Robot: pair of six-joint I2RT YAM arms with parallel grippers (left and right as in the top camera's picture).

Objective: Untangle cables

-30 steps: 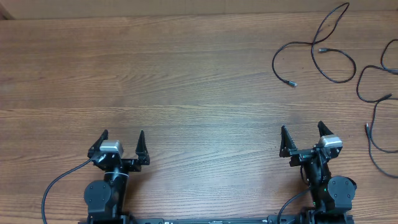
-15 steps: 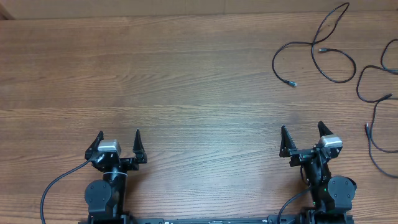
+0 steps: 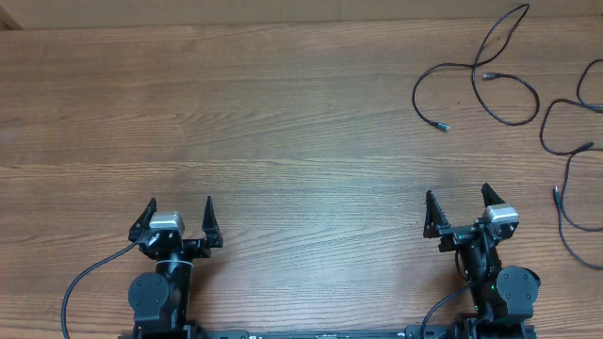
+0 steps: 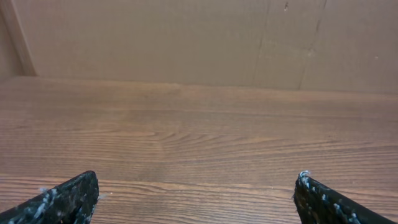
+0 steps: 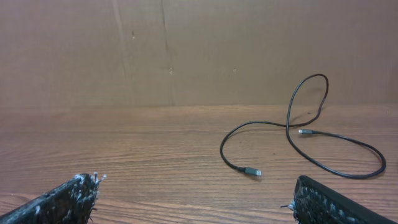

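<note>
While the cables (image 3: 471, 66) lie as loose strands in the far right corner, their loops stretching mostly front to back, the wooden table (image 3: 283, 122) meets a brown cardboard wall (image 5: 186, 50). The left gripper (image 3: 181, 201) and right gripper (image 3: 457, 190) gape wide, holding nothing.

Lab setup: wood-grain table (image 3: 283, 122), cardboard backdrop (image 4: 155, 43).

The work surface was a flat table top of brown wood-grain laminate (image 3: 283, 122), its grain running left to right across the overhead view. Along its far edge stood an upright backdrop of plain brown cardboard panels (image 4: 143, 37), marked by vertical seams and meeting the table in a straight line.
</note>
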